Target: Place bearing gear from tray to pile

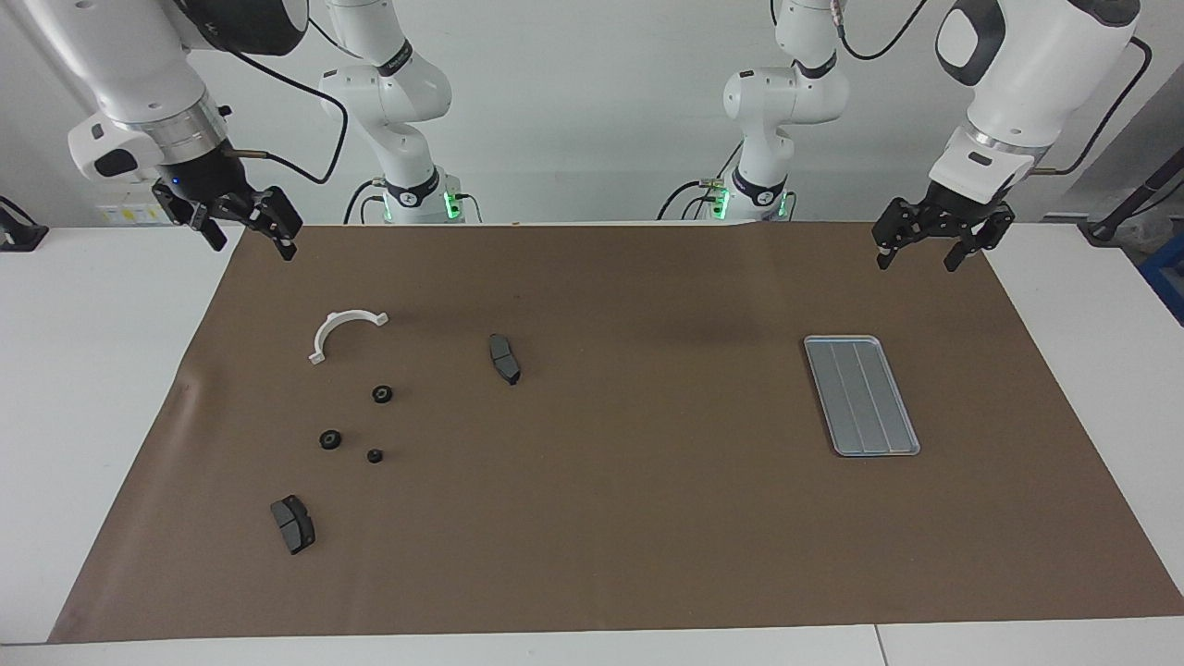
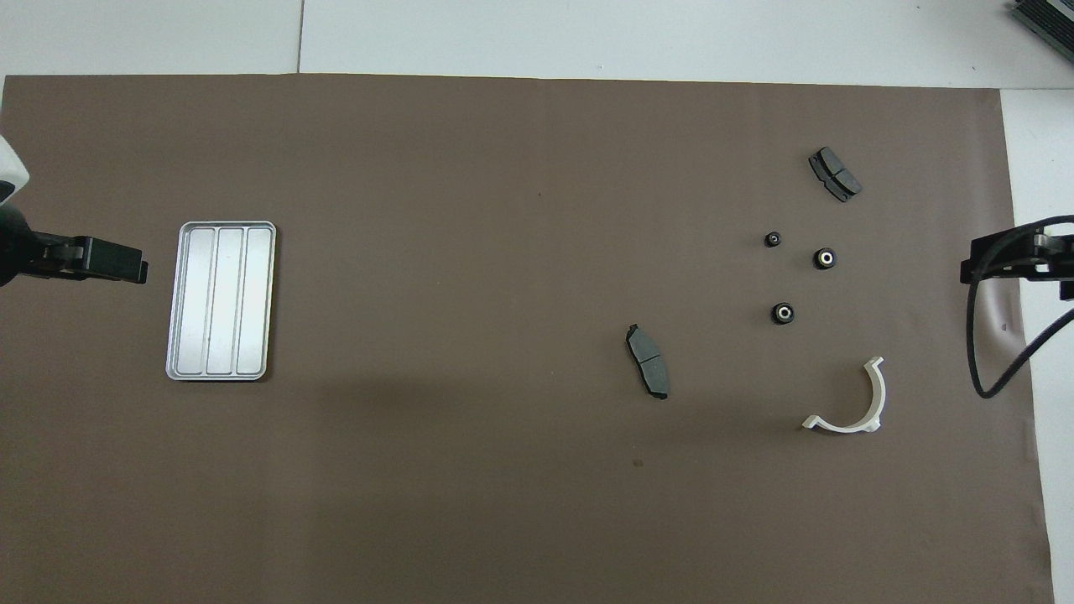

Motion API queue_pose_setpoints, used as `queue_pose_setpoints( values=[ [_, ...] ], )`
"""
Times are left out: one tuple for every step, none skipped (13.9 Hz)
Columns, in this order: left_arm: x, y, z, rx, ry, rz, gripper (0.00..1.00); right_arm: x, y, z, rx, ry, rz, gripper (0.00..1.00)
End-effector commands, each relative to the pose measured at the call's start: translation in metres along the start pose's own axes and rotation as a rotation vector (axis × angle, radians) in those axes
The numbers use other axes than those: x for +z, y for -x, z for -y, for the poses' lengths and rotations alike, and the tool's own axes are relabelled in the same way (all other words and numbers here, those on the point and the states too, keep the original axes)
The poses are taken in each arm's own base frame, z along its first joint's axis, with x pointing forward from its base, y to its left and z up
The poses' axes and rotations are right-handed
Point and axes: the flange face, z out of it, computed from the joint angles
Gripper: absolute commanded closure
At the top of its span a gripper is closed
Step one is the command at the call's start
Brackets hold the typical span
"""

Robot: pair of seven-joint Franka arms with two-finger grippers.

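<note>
1. A matte brown mat [image 1: 610,518] covers most of the white table [image 1: 83,370]; its surface is smooth, with a slight wrinkle at the left edge of the facing view.
2. The tray [image 1: 861,395] is flat silver-grey metal, rectangular with rounded corners, a raised rim and lengthwise ridges. It lies at the right of the facing view, left of centre in the overhead view, with nothing on it.
3. The pile [image 1: 356,430] is three small black round gears with pale centre holes, lying loosely apart at the left of the facing view.
4. A white half-ring bracket [image 1: 344,331] lies just above the gears in the facing view. One dark curved brake pad [image 1: 504,358] sits near frame centre, a second brake pad [image 1: 292,524] at lower left.
5. The right gripper [image 1: 245,236] hangs in the upper left of the facing view over the mat's corner, fingers apart, holding nothing.
6. The left gripper [image 1: 930,250] hangs in the upper right over the mat's edge, above the tray in the frame, fingers apart and empty.
</note>
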Motion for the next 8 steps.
queue_pose_setpoints(
  values=[
    [-0.001,0.006,0.001,0.001,-0.012,-0.002,0.0,0.004,0.013,0.008,-0.031,-0.012,0.028,0.0],
    [0.0,0.007,0.001,0.001,-0.011,0.0,0.0,0.005,0.014,0.009,-0.034,-0.014,0.029,0.0],
    [0.0,0.007,0.001,0.001,-0.011,0.0,0.0,0.005,0.015,0.011,-0.034,-0.013,0.032,0.0],
    [-0.001,0.006,0.001,0.001,-0.012,-0.002,0.0,0.004,0.017,0.011,-0.032,-0.014,0.032,0.0],
    [0.0,0.007,0.001,0.001,-0.011,0.0,0.0,0.003,0.022,0.01,-0.034,-0.015,0.032,0.0],
    [0.0,0.007,0.001,0.001,-0.011,0.0,0.0,0.003,0.024,0.013,-0.039,-0.015,0.03,0.0],
    [0.0,0.007,0.001,0.001,-0.011,0.0,0.0,0.003,0.025,0.017,-0.046,-0.014,0.027,0.0],
    [0.0,0.007,0.001,0.001,-0.011,0.0,0.0,0.002,0.025,0.019,-0.052,-0.014,0.024,0.0]
  ],
)
